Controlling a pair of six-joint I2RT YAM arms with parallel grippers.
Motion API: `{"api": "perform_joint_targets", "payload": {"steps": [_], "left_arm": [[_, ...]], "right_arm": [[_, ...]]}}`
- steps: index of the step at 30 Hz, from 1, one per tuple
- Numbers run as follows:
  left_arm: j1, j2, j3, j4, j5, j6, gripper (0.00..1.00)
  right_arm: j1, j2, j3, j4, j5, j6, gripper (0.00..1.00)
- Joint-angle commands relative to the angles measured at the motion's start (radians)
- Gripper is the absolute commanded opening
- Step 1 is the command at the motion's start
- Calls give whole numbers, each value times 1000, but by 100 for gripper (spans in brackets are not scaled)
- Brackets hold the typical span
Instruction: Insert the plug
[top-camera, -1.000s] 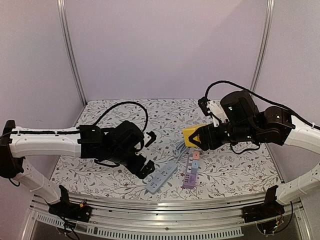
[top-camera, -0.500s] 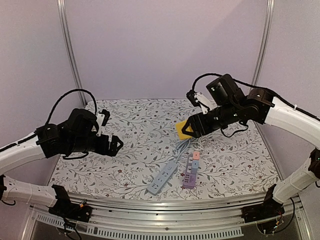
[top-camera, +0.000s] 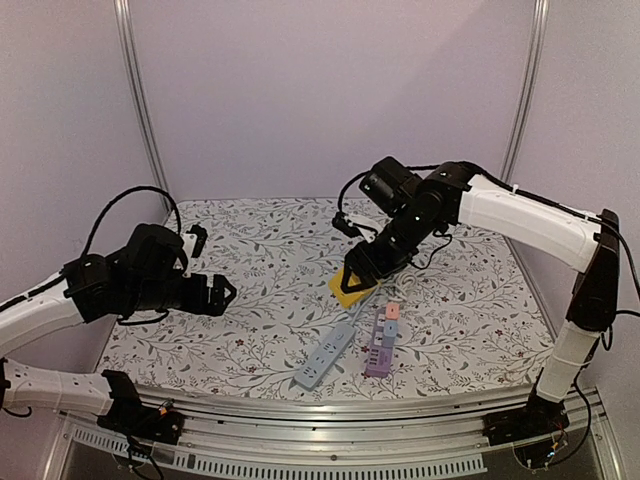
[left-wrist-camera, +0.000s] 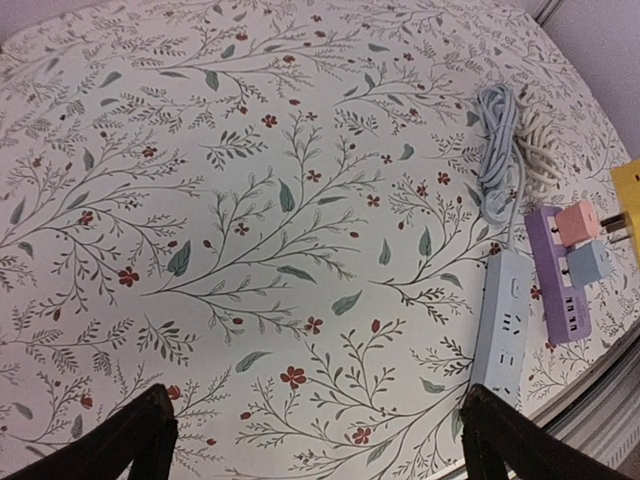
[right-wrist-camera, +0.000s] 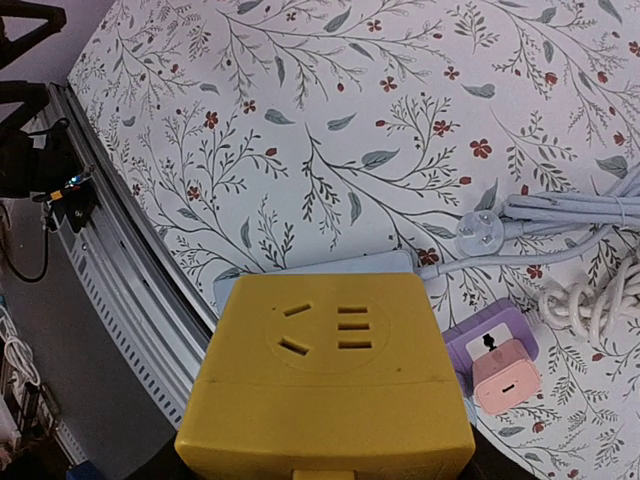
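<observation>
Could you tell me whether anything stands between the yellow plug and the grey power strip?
Nothing visible does: the yellow plug hangs in the right gripper near the grey power strip, whose sockets lie bare.

Two white-shelled arms with black joints and wrists.
Each white link of the left arm (top-camera: 35, 312) and right arm (top-camera: 520, 215) is capped in black; black cables (top-camera: 135, 190) are looped over the wrists.

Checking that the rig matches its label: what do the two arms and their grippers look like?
Both arms have white link shells, left arm and right arm, with black joint housings and black wrists. A black cable loops over each. The left gripper has matte black, tapered fingers.
</observation>
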Motion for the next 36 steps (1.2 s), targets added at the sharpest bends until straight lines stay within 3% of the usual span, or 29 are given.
{"api": "perform_joint_targets", "payload": {"steps": [1,9,25,36], "left_arm": [[21,-19,-21,-27,-20,-16,100],[26,-24,-23,-26,-21,-11,100],[29,-23,4,-60,-74,51,99],[28,-27,46,-145,-302,57,99]], "right_arm": [[4,89,104,-114,-121,-59,0],[7,155,128,-124,-160,-75,0],[92,294,211,-187,-27,-41,0],[108,325,211,-183,-8,-16,0]]}}
